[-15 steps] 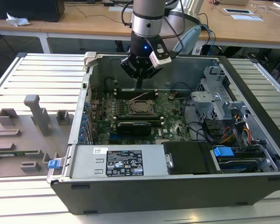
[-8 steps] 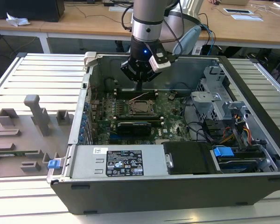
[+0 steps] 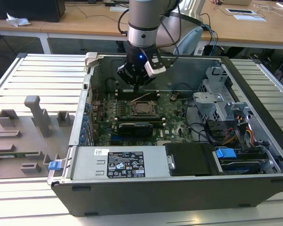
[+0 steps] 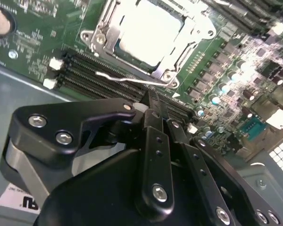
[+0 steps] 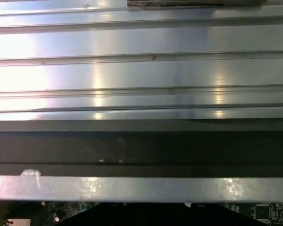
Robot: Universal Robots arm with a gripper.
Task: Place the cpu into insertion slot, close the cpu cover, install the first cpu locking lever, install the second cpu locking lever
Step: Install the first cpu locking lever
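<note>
Open computer case lying on a ribbed metal tabletop, green motherboard flat on its floor. Arm reaching down into the case from the far side, hand hanging low over the long black memory slots, just beyond the socket in the exterior view.

Cpu already seated in the slot, pale metal top showing through the window of the cover. Cover lying flat over the chip, closed. One thin lever running along the socket edge nearest the hand, apparently not latched, though hard to tell from this angle; in the exterior view a light wire lifts off the socket's far edge, probably the same lever.

In the second wrist view, hand with black fingers pressed together, nothing pinched between them, tips just short of the lever and over the memory slots.

First wrist view: ribbed tabletop, dark case wall and a sliver of motherboard.

Grey fixtures on the tabletop to the exterior view's left, outside the case.
</note>
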